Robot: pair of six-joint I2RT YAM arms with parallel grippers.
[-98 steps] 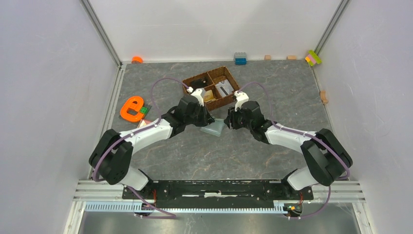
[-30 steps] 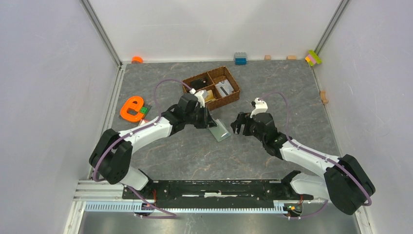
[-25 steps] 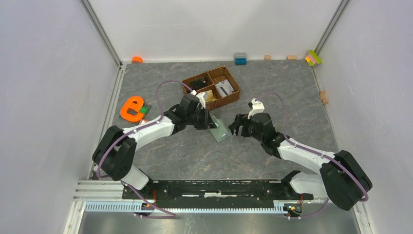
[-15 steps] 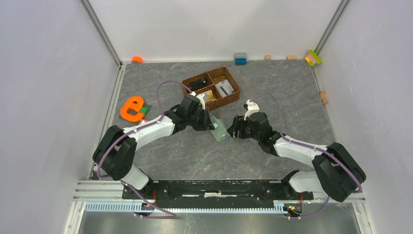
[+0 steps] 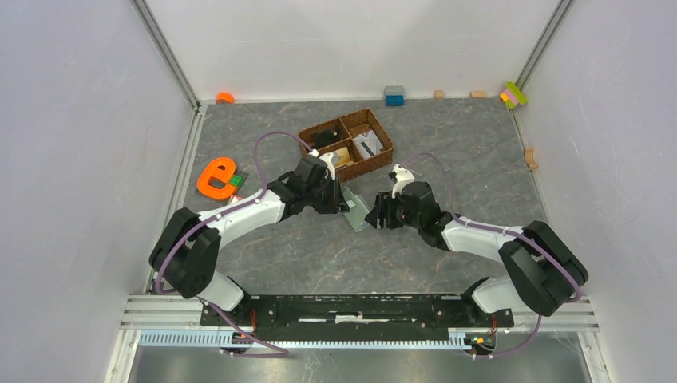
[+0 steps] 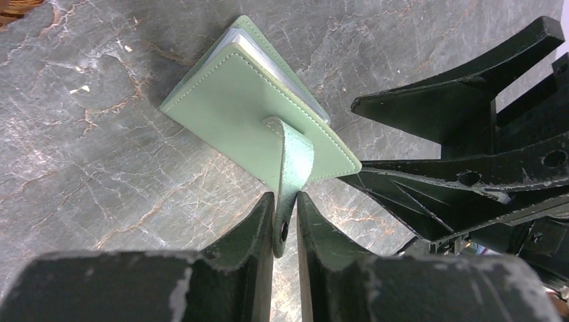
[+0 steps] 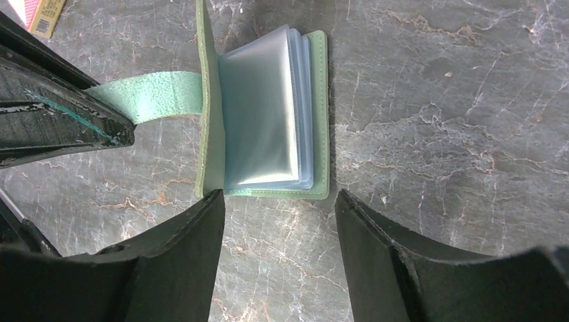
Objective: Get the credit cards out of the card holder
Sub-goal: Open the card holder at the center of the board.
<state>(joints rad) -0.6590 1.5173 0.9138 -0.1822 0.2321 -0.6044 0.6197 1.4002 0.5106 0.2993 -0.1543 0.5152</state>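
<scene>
left gripper [image 6: 285, 221]: clamped on card holder [image 6: 248, 107] by strap tab [image 6: 295, 157]. right gripper [image 7: 278, 199]: spread wide, grasping nothing, tips flanking holder's short edge. holder long axis points toward right gripper; cover raised.

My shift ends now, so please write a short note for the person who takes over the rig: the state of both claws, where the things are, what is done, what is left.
Left claw: shut on the strap of the card holder, holding its cover up.
Right claw: open, at the holder's open side, gripping nothing.
Card holder: back cover on the table, clear sleeves exposed.
Done: holder opened.
Left: pull the cards out; none is seen outside it.
</scene>
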